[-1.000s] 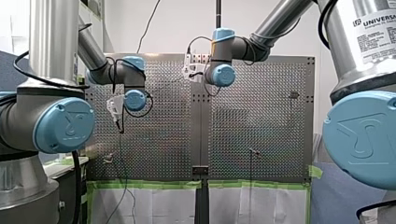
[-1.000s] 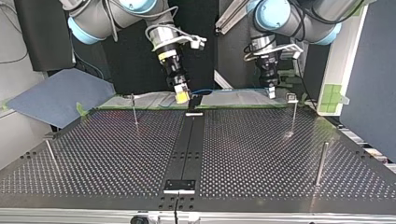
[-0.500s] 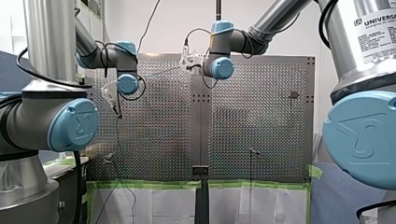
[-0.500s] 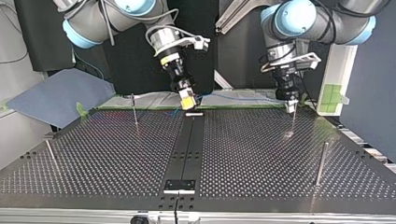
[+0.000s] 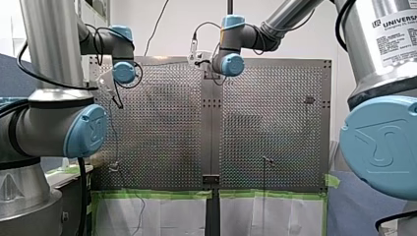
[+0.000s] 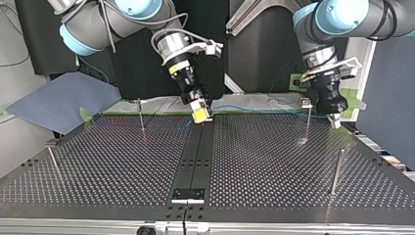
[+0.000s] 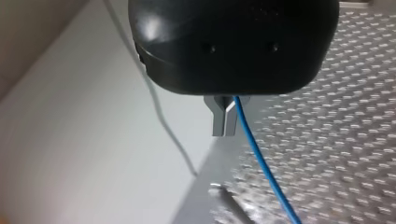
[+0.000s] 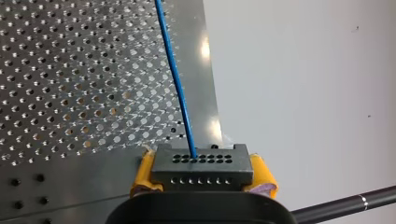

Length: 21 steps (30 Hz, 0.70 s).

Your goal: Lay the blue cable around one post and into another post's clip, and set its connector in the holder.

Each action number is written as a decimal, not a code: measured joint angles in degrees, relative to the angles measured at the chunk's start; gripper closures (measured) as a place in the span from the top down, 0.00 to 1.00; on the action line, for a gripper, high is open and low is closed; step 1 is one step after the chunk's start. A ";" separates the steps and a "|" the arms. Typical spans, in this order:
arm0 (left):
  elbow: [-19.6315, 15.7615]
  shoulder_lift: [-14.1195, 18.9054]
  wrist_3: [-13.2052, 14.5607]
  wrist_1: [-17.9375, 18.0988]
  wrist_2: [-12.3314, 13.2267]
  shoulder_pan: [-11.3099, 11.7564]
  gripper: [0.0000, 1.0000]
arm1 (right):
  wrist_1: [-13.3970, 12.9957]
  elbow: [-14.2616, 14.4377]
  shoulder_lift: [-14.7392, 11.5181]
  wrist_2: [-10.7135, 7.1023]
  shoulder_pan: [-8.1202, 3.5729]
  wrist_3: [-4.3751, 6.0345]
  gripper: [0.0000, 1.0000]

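R gripper [image 6: 200, 111], upper middle of top view: yellow pads clamped on both sides of the black multi-hole connector [image 8: 201, 163]. Blue cable [image 8: 176, 84] exits connector face and runs ahead over the perforated table [image 6: 112, 166]. L gripper [image 7: 224, 122]: metal fingers pressed together, cable coming out right at their root, so reads as pinched on the cable; actual contact hidden by gripper body. Top view: cable spans near-taut betw. the two grippers along table's upper edge, passing close by head of the clip post [image 6: 306, 122] at right. L gripper sits just right of that post. Can't tell if cable goes in front of it or behind. Not wrapped on any post, not in clip, connector not seated. Step, my read: start of routing, cable held at both ends. Next needs: L to carry its end round a post w/o losing tension, then drop span into clip. R to feed slack, later take connector to the bracket [image 6: 188, 194] on centre strip, bottom middle, prob. the holder.
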 joint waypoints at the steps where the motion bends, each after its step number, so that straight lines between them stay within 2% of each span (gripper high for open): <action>1: 0.11 0.47 -0.47 -0.01 0.42 0.47 0.00 | 0.03 -0.16 0.00 -0.06 0.01 0.01 0.00; 7: 1.53 3.65 -3.65 0.03 3.48 3.65 0.00 | 0.11 -0.96 0.11 -0.62 0.12 0.13 0.00; 10: 2.80 4.19 -5.11 0.01 4.93 5.11 0.00 | 0.48 -1.77 0.44 -0.88 0.24 0.18 0.00; 15: 5.31 2.45 -7.41 0.04 7.51 7.69 0.00 | 1.40 -3.51 1.47 -1.06 0.41 0.20 0.00; 21: 8.31 -0.46 -7.93 0.04 10.42 10.69 0.00 | 1.98 -5.52 2.75 -1.11 0.50 0.22 0.00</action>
